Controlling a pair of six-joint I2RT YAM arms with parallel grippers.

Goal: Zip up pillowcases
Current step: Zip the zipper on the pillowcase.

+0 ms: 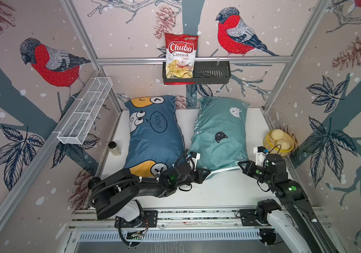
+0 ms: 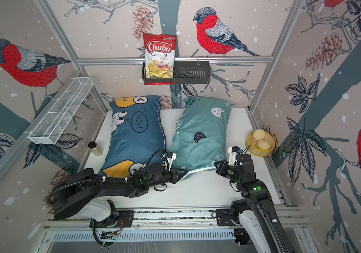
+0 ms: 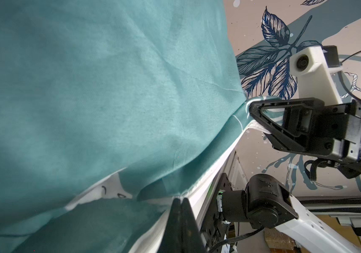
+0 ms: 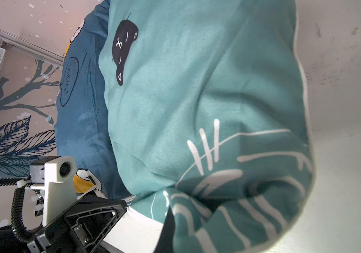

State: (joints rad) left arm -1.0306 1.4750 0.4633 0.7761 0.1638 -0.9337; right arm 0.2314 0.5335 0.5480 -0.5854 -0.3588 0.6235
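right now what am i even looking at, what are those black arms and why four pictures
These are two robot arms mounted on a rail at the near side of a white table, each ending in a two-fingered claw. Two pictures look down from overhead; the other two come from a camera on each arm's wrist. On the table lie a blue pillowcase and a teal pillowcase, both stuffed, plus a small jar and a yellow bowl of buns. A bag of chips stands in a basket on the back wall. The left claw and right claw are both shut on the teal pillowcase's near edge, one at each corner.
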